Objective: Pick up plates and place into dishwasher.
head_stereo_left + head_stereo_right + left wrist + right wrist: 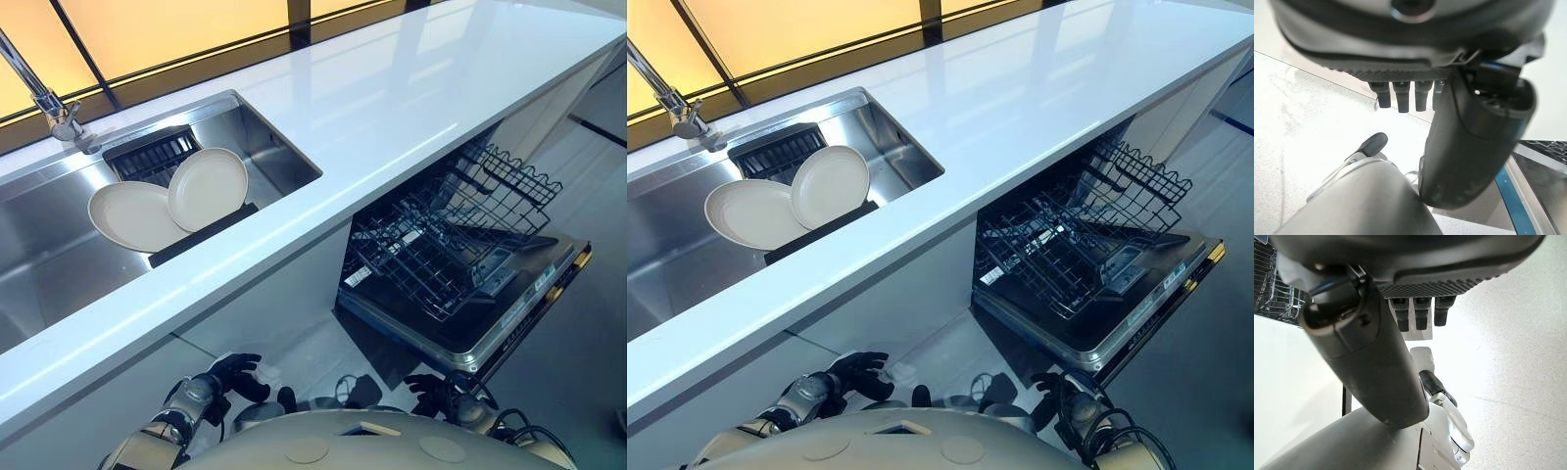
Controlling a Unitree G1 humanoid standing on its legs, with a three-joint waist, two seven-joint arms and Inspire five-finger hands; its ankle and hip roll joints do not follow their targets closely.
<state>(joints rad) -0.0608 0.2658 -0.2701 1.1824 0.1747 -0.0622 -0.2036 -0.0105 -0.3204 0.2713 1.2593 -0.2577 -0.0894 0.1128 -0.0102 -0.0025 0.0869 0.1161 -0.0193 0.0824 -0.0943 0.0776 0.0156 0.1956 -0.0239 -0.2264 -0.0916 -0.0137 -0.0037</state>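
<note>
- Nearest thing: both hands hang low in front of the counter, holding nothing. The left hand (233, 377) is down at the near left, the right hand (438, 392) at the near right, just in front of the open dishwasher door.
- In its own wrist view the left hand (1469, 142) has its fingers (1400, 98) sticking out straight in a row, loose, with the thumb standing apart. Nothing between them.
- Same deal for the right hand (1371, 362): fingers (1420, 316) straight and relaxed, thumb out to the side, empty.
- A bit further back on the right, the dishwasher door (509, 328) is folded down flat and the lower rack (441, 255) is pulled out over it. The wire rack looks empty of plates, just a small grey tray-like insert in there. A second wire rack (514, 176) sits higher and further back, under the counter edge.
- The white counter (392, 108) runs across the whole scene above the dishwasher.
- Far left, the steel sink (49, 245) is set into the counter. Two cream plates are in it, propped up tilted on a black drying rack (201, 235): the left plate (127, 215) is partly behind the right plate (208, 188), which overlaps it.
- Behind the plates there's a dark slatted insert (152, 152), and the faucet (44, 98) stands at the sink's back edge.
</note>
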